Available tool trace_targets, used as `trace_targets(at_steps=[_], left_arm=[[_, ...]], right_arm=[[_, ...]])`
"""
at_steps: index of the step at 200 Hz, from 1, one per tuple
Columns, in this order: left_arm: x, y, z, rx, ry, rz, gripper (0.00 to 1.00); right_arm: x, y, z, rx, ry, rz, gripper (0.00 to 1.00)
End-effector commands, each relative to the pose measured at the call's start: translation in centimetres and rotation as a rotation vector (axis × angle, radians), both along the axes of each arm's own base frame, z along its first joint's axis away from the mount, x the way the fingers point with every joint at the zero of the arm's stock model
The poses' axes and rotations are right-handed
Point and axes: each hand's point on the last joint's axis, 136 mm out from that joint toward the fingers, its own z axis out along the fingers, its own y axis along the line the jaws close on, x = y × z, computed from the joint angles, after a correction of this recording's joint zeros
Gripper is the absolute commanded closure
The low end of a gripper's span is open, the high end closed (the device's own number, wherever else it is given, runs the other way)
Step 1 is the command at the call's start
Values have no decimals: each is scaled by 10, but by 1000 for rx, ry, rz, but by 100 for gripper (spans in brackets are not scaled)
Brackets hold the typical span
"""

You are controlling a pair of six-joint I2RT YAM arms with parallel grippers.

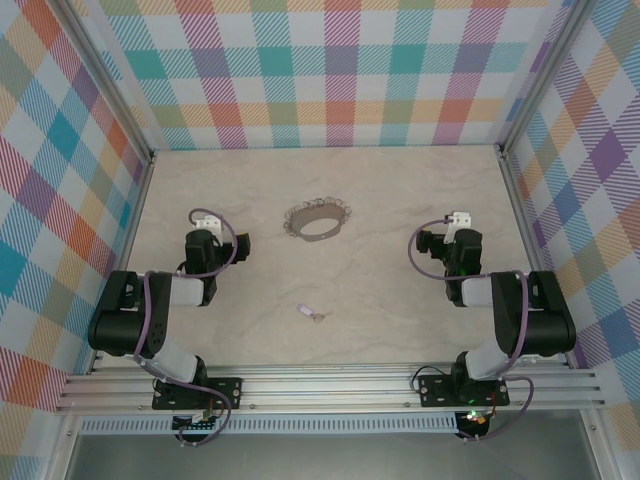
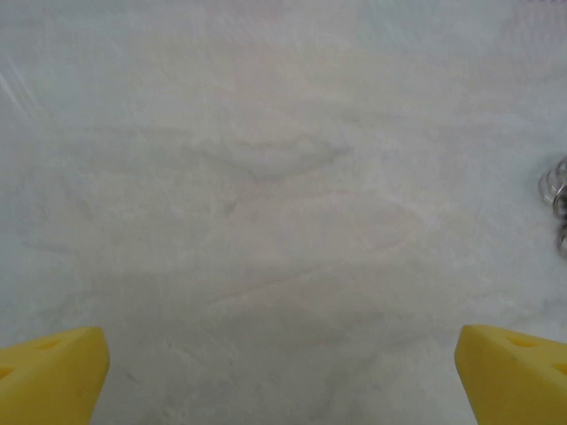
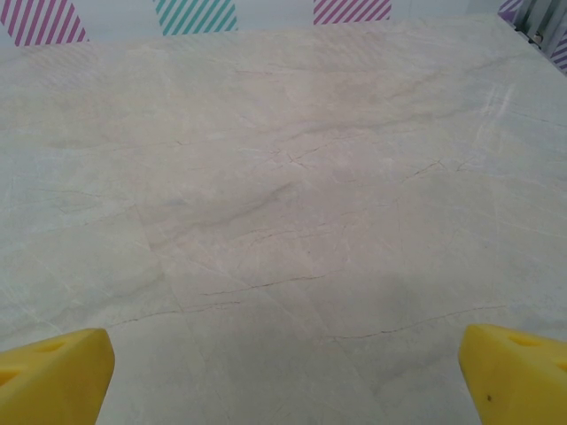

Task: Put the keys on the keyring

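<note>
Toward the arm bases from the scalloped grey metal keyring [image 1: 318, 219], the tiny lilac-tabbed keys [image 1: 311, 312] lie crosswise on the pale desk [image 1: 400, 190]. Left gripper [image 1: 206, 217] and right gripper [image 1: 460, 216] flank that keyring, both spread and empty; the left seems nearer the keys.

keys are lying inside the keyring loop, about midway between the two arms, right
No. The top external view shows the keys outside the keyring, apart from it, toward the near edge of the table. The rest is right.
</note>
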Motion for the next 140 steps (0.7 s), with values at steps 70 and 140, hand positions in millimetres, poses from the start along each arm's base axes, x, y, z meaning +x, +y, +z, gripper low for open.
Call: trace_targets(at_steps=[70,140], left_arm=[[-14,-3,80,-100,24,16,0],[-34,-46,105,-485,180,78,0]], right_arm=[[-14,-13,63,335,141,-273,0],[-21,110,58,742,525,178,21]])
